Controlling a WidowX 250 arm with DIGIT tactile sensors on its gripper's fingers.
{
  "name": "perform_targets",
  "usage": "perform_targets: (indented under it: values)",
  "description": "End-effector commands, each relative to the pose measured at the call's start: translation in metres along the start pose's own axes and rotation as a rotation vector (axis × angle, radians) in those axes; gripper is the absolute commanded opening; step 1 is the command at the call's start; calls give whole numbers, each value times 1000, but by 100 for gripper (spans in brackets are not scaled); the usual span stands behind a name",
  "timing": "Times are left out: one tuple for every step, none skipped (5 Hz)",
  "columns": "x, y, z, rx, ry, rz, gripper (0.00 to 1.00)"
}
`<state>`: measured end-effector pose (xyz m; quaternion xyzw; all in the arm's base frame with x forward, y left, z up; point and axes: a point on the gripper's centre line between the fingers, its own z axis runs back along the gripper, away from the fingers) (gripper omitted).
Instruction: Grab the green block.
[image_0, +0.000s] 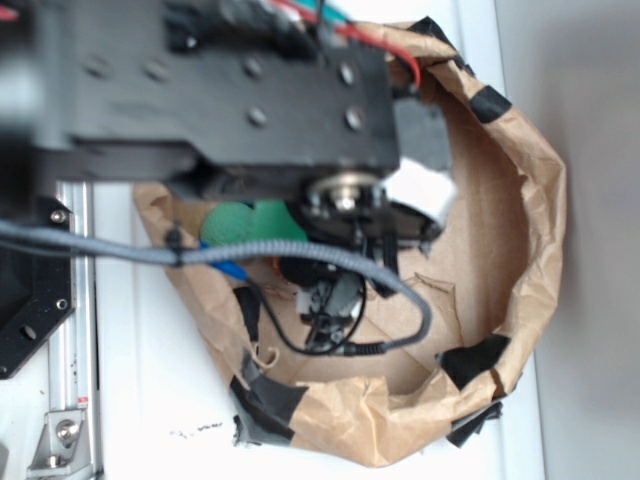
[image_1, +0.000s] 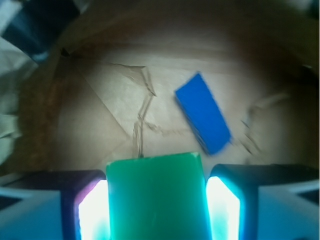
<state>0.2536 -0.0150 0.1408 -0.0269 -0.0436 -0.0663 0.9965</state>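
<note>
No text, label, brand, number or sign can be read in either view. The surfaces around the end effector carry no legible marking, and the blur hides any fine print.

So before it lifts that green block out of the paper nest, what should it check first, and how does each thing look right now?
1. Green block sits between the fingers of the end effector: ok.
2. Both fingers touch the block's sides: looks ok in the wrist view, though glare blurs the contact.
3. Block is centred and square in the grip: ok.
4. Blue block lies apart from the grip, on the paper floor: ok.
5. Brown paper wall is out of the lifting path: cannot tell, the arm hides much of the exterior view.
6. Grey cable hangs free of the paper edge: cannot tell.
</note>
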Motion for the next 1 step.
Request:
perform_targets:
  values:
    - [2,6,49,-22,-90,125,0]
